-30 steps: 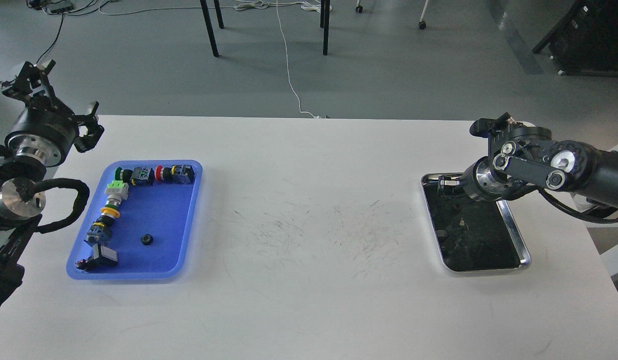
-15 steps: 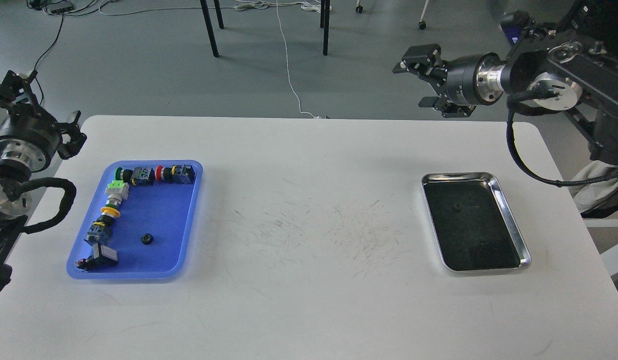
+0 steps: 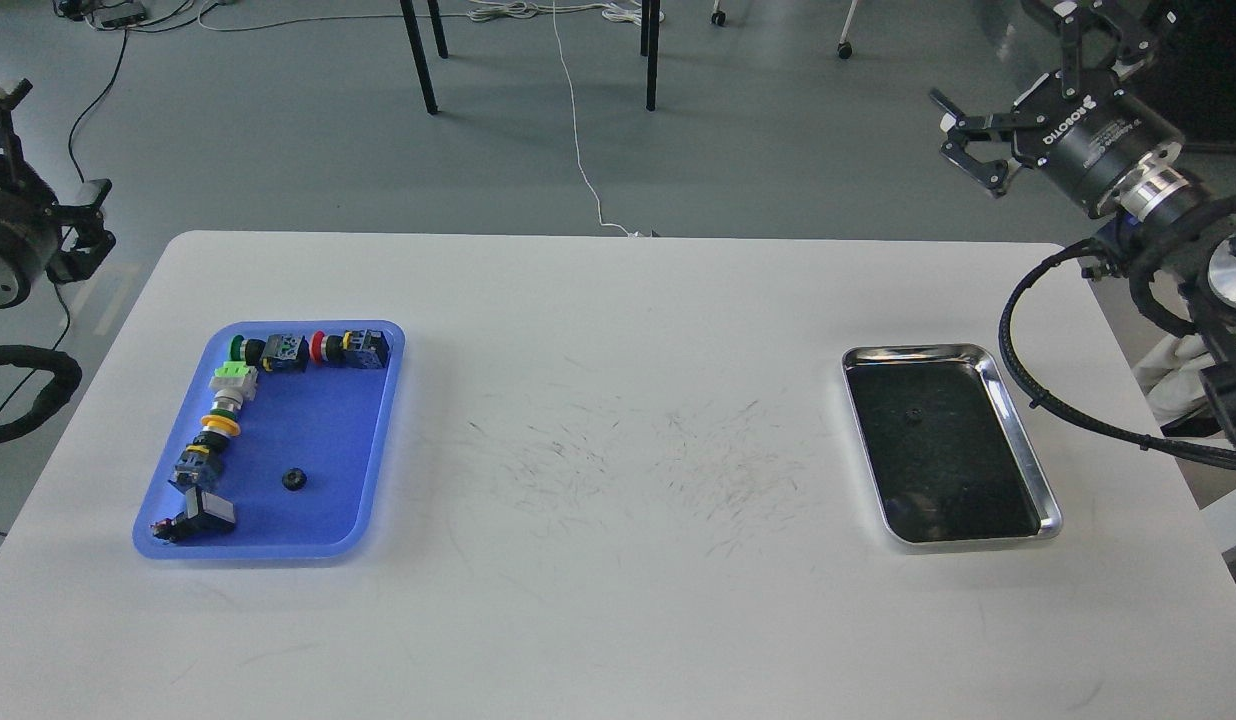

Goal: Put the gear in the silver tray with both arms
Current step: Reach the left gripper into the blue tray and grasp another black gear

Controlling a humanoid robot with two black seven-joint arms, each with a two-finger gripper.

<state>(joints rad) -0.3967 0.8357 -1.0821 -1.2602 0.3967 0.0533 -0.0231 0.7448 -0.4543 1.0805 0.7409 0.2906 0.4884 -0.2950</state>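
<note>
Even, diffuse daylight lit the scene w/ only soft, faint shadows beside the blue tray (image 3: 383, 440), a bright glint along the silver tray (image 3: 1028, 455) rim over its dark mirror floor, focus sharp throughout, slight grain.

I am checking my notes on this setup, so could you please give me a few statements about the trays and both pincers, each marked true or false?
1. The silver tray lies on the right side of the white table. True.
2. A small dark gear rests on the blue tray's floor. True.
3. The right pincer is down inside the silver tray. False: it is raised beyond the table's far right corner, fingers spread and empty.
4. The blue tray is empty. False: it holds a row of push-button parts and a small black gear.
5. The left pincer is gripping a part in the blue tray. False: it is off the table's left edge, away from that tray.
</note>
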